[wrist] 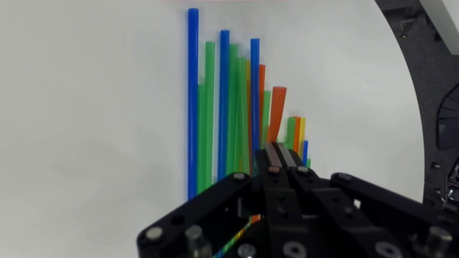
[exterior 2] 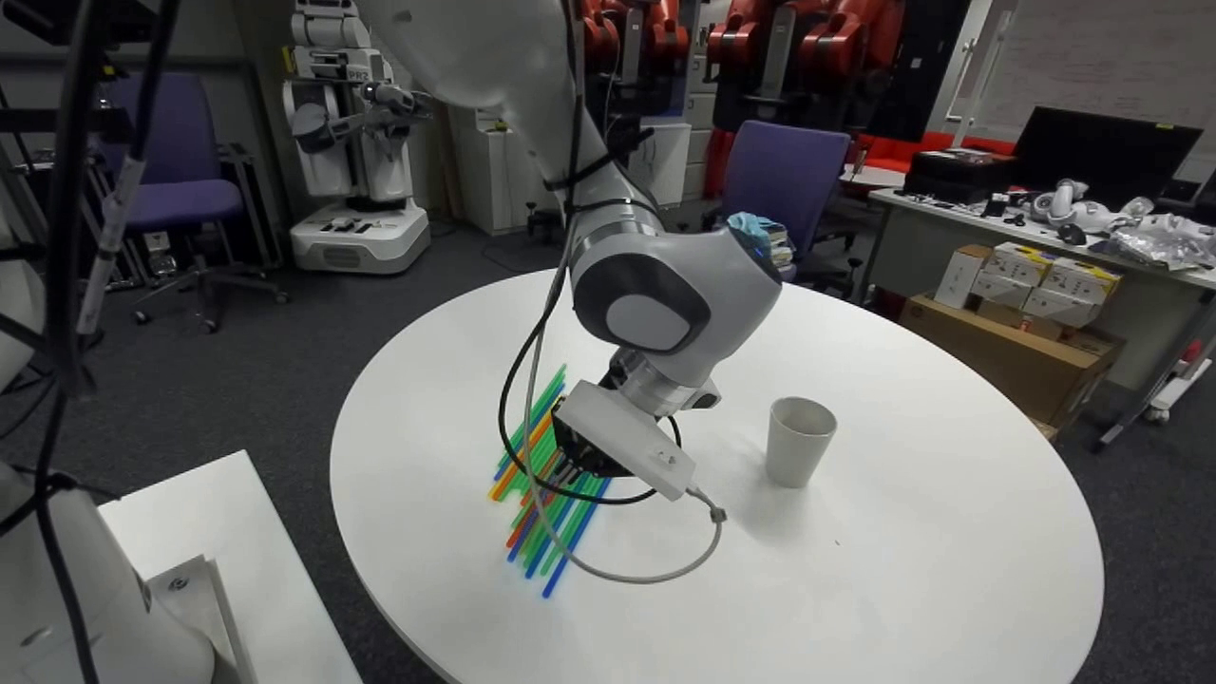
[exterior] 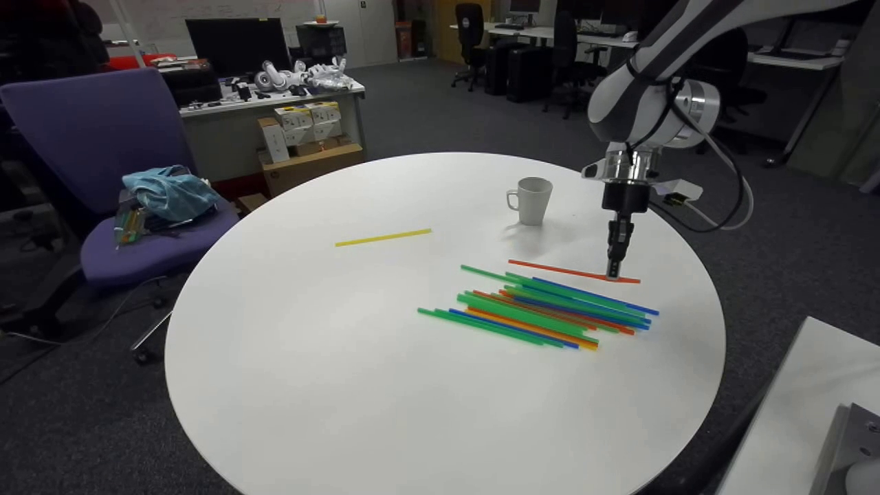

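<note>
You are pinching a red straw (wrist: 278, 111) in the pincer (wrist: 278, 144), whose two fingers are standing almost together with the straw running between their tips. In the wrist view, a short end is poking out ahead of the fingertips and looking thicker than the straws around it, as if it is sitting nearer the camera. In an exterior view, the fingertips are pointing downward and meeting the red straw (exterior: 560, 269) closer to its right end, so the longer part is stretching away to their left. A bundle of straws (exterior: 526, 316), mostly green with blue, orange and red among them, is lying on the white tabletop (exterior: 309, 357), and the wrist view is showing some of them on either side of the pincer. A white mug (exterior: 536, 203) is standing upright, apart from the pincer, while a yellow straw (exterior: 383, 238) is lying alone, farther off.
</note>
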### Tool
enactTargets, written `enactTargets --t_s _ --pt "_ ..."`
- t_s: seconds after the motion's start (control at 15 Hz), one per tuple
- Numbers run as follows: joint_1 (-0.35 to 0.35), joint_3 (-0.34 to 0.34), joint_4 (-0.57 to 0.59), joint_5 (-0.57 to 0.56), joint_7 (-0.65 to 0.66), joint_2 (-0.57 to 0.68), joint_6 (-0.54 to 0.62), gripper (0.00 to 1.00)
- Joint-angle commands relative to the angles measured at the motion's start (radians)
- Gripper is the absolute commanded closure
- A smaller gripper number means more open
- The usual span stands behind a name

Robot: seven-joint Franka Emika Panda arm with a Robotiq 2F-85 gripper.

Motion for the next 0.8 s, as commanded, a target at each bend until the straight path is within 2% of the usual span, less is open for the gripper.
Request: enactTargets --t_s 0.0,0.07,0.13,0.2,0.27,0.33,0.73 --pt "0.025 -0.016 -0.082 -0.001 0.015 -0.025 0.128 1.00" --pt "0.027 -0.013 -0.094 0.002 0.016 -0.018 0.167 1.00" --pt "0.027 -0.010 -0.104 0.003 0.017 -0.014 0.194 0.74" --pt "0.027 -0.007 -0.110 0.005 0.018 -0.008 0.221 0.73" --pt "0.029 -0.004 -0.114 0.006 0.023 -0.003 0.244 0.68" --pt "0.029 -0.001 -0.115 0.007 0.028 0.002 0.263 0.58" --pt "0.029 0.037 -0.097 0.039 0.041 0.010 0.360 0.15"
